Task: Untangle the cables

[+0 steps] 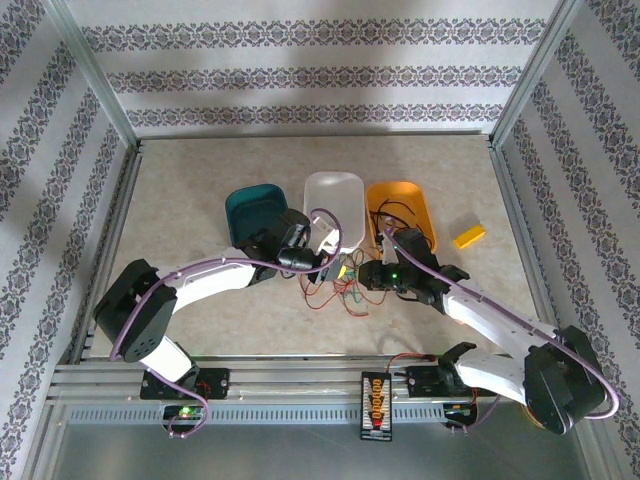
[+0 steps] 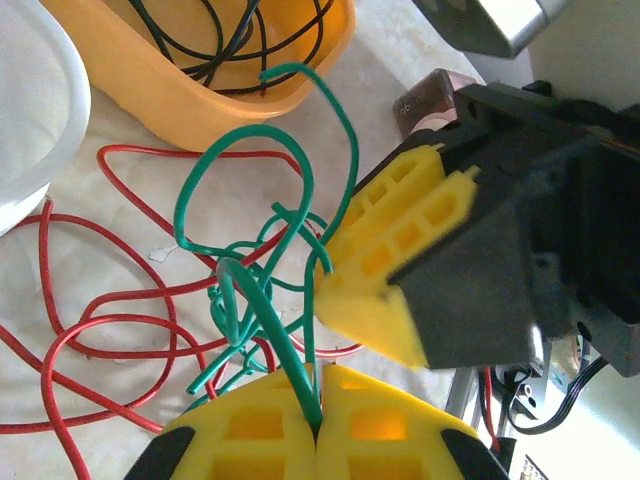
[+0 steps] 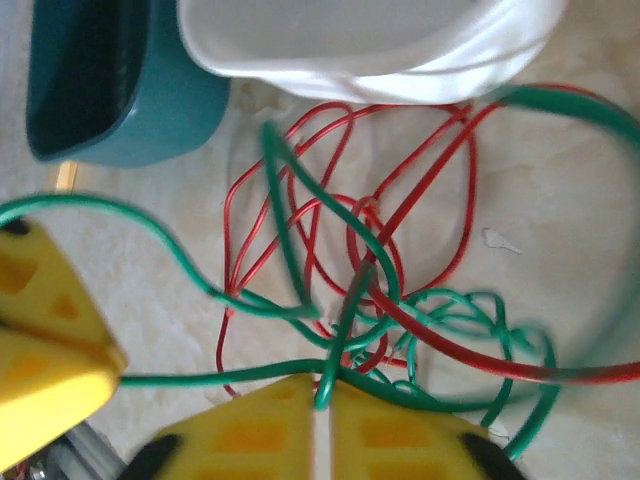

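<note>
The cables (image 1: 335, 292) lie as a small red and green tangle on the table in front of the bins, between both grippers. My left gripper (image 2: 321, 378) is shut on a green cable (image 2: 271, 329) that rises from the knot. My right gripper (image 3: 322, 392) is closing on another green strand (image 3: 241, 377), with a red cable (image 3: 441, 338) looped through the green. From above, the left gripper (image 1: 338, 266) and right gripper (image 1: 358, 272) nearly touch over the tangle. The right gripper's yellow fingers (image 2: 390, 270) sit close beside the left one. More red loops (image 2: 180, 152) spread over the table.
Three bins stand in a row behind the tangle: teal (image 1: 255, 210), white (image 1: 335, 198) and orange (image 1: 420, 205). Black cables (image 2: 230, 40) lie coiled in the orange bin (image 2: 200, 110). A small yellow block (image 1: 468, 236) lies at the right. Metal frame rails border the table.
</note>
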